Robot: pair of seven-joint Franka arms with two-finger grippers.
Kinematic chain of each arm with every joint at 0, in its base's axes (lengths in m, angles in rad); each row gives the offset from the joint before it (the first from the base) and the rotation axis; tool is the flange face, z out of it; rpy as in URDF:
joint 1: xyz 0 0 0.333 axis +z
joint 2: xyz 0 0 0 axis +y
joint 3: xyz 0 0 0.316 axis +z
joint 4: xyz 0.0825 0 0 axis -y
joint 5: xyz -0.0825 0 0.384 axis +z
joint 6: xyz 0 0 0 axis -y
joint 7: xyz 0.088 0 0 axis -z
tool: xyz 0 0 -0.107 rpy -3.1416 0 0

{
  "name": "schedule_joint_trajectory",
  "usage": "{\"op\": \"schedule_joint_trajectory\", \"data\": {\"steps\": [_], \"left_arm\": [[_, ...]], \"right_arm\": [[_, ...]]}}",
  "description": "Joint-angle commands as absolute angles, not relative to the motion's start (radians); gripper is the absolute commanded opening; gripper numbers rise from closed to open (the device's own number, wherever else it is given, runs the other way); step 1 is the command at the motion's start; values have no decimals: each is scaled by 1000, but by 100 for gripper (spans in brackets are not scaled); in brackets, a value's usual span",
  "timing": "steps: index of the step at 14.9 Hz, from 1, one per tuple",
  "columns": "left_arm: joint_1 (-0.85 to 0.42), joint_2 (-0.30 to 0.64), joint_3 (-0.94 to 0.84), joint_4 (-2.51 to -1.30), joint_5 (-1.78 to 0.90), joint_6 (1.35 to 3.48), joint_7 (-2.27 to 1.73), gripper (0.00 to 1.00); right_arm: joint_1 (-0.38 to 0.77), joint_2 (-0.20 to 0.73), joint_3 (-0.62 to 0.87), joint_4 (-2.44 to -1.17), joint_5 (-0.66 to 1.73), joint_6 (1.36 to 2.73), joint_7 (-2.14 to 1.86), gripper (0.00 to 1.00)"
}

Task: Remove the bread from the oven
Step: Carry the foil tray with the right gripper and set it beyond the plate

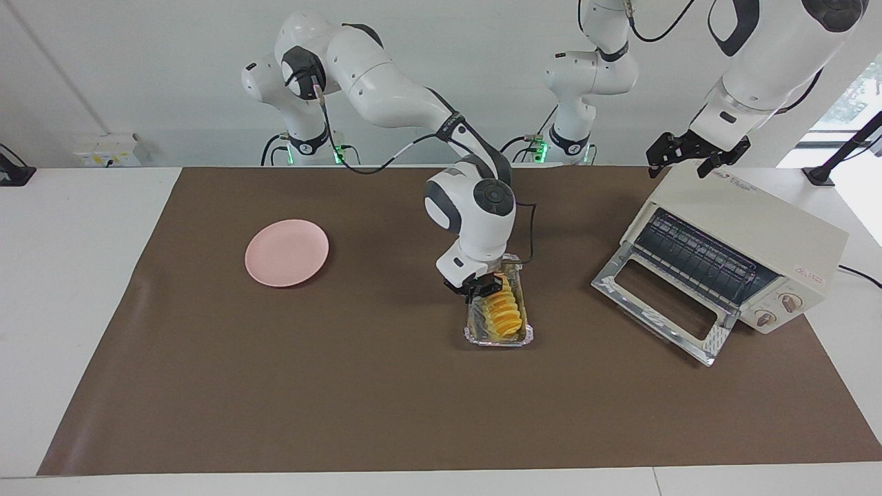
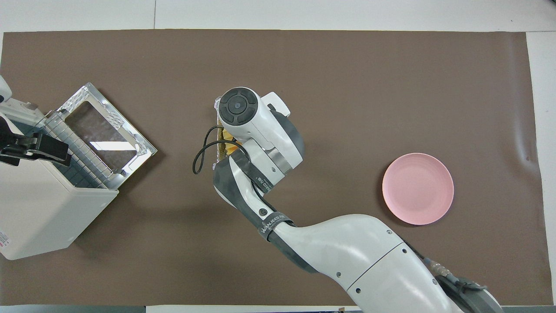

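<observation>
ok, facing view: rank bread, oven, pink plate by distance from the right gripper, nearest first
1. Bread, in the foil tray at mid-table, right at the right gripper.
2. Oven, toward the left arm's end, door open.
3. Pink plate, toward the right arm's end; only slightly farther than the oven.

The bread (image 1: 503,311) is lying in a tray (image 1: 497,337) on the counter (image 1: 344,386), between the plate (image 1: 286,252) and the oven (image 1: 744,241).

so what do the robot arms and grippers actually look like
Both arms are glossy white with rounded shells and dark grey joint bands. The right arm has a round dark cap at its wrist, a black cable looping beside it and a lettered dark band. The right gripper and left gripper are black.
</observation>
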State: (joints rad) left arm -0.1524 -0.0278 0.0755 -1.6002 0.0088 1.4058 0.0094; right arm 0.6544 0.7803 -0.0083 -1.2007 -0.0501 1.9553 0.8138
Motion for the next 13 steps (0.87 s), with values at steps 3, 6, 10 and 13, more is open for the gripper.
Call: {"op": "schedule_joint_trajectory", "data": {"steps": [3, 6, 10, 13], "left_arm": [[-143, -51, 71, -1620, -3, 1419, 12, 100], [-143, -51, 71, -1620, -3, 1419, 12, 100], [-143, -49, 71, -1620, -3, 1419, 12, 100], [-143, -51, 71, -1620, -3, 1419, 12, 100]], "right_arm": [[574, 718, 6, -1180, -6, 1858, 724, 0], [471, 692, 8, -1142, 35, 1783, 612, 0], [362, 693, -2, -1111, 32, 1744, 464, 0], [250, 696, -5, -1111, 31, 1753, 284, 0]]}}
